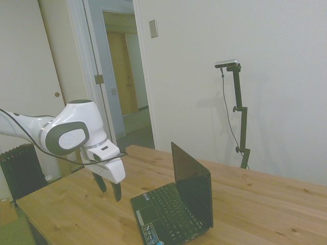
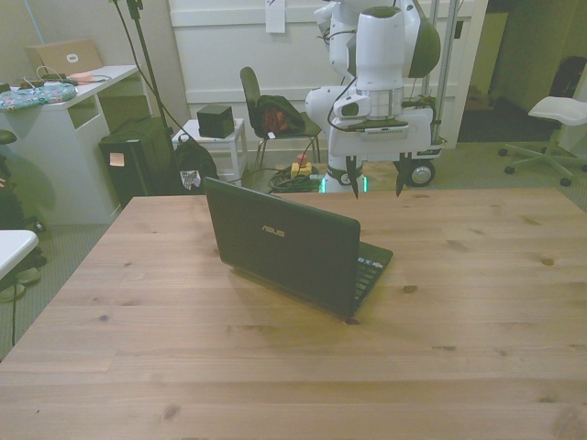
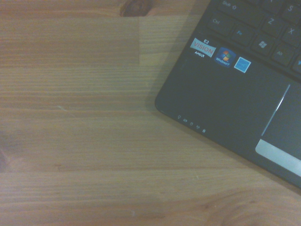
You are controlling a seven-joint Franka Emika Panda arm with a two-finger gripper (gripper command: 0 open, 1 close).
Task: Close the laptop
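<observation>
Laptop sits open on the wooden table, screen upright at roughly a right angle to the keyboard, lid back facing the front camera. Gripper hangs above bare wood just beside the palm-rest end of the laptop, fingers spread apart and pointing down, holding nothing, touching nothing. Wrist view shows a palm-rest corner with its coloured stickers and part of the touchpad. Judgement: closing not yet begun. Everything is left: bring the gripper up behind the lid's top edge and push it down onto the keyboard.
</observation>
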